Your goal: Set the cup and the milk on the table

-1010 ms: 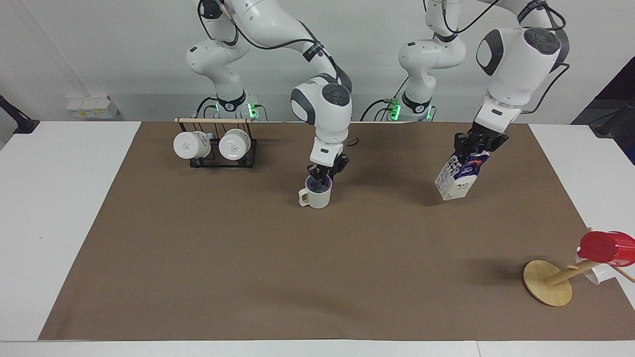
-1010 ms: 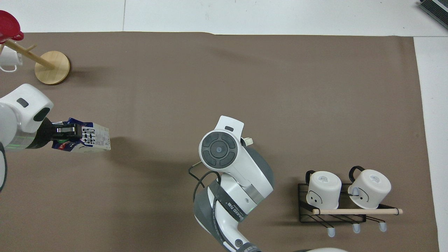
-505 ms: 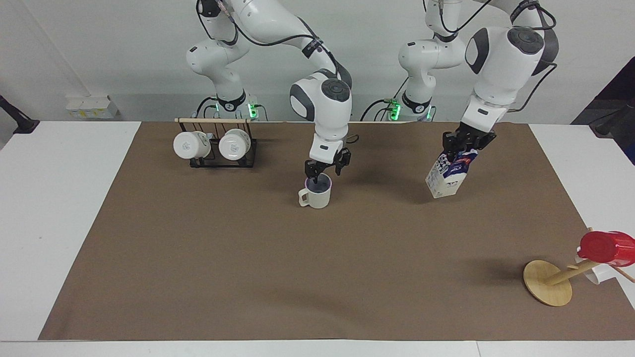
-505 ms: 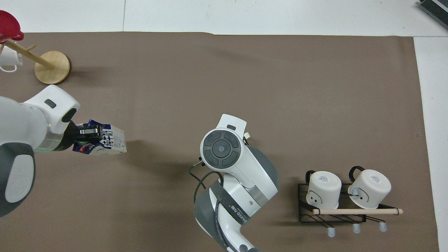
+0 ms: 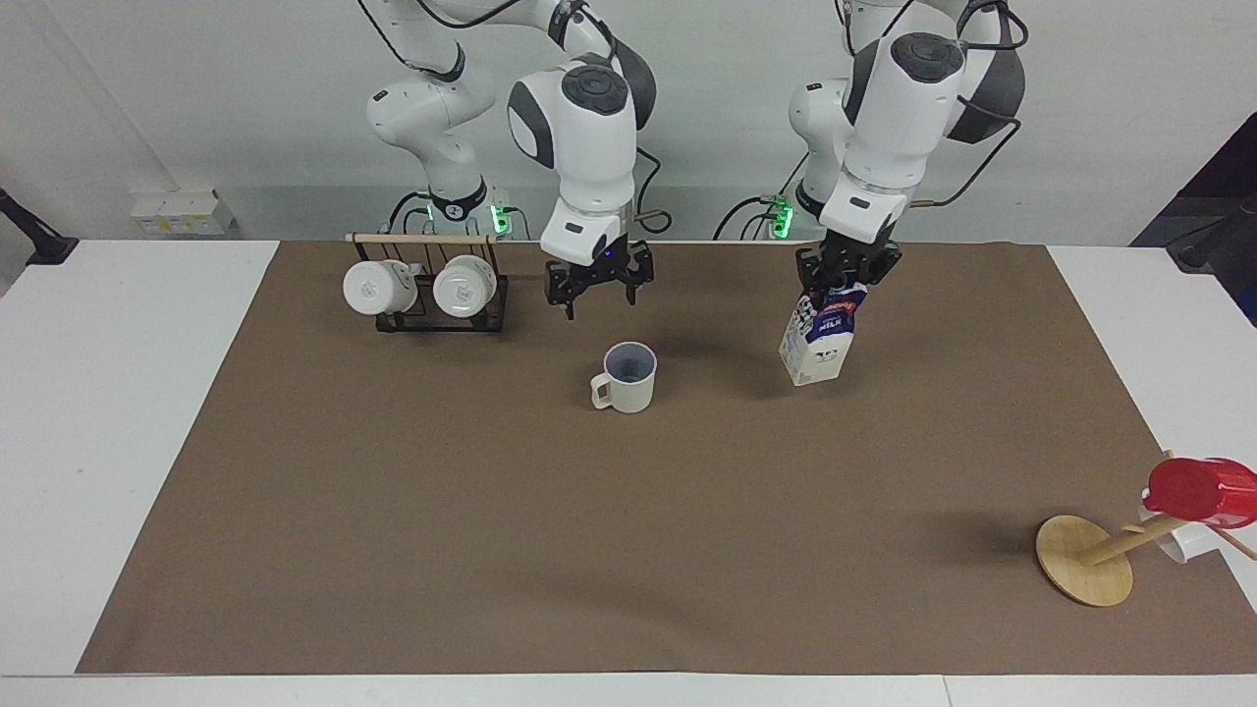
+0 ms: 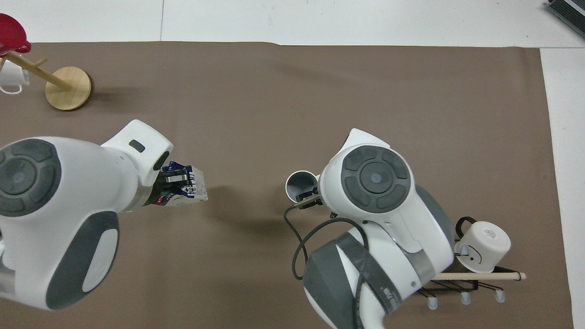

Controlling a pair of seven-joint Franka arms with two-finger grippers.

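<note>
1. The cup (image 5: 627, 378) stands upright on the brown sheet of the table (image 5: 393, 550), about midway between the two end edges and nearer the robots' edge than the opposite long edge; its handle points toward the right arm's end. Nothing touches it.
2. The milk (image 5: 821, 337) hangs slightly tilted in the air over the sheet, beside the cup toward the left arm's end, and its base looks just clear of the sheet.
3. The left gripper (image 5: 847, 275) is clamped tight on the carton's dark blue gable top.
4. The right gripper (image 5: 599, 291) is up in the air with its fingers spread wide, holding nothing.
5. A black mug rack (image 5: 432, 304) with two white mugs stands by the robots' edge.
6. An upright wooden stand (image 5: 1085, 560) carrying a red cup (image 5: 1193, 491) is near the corner at the left arm's end.
</note>
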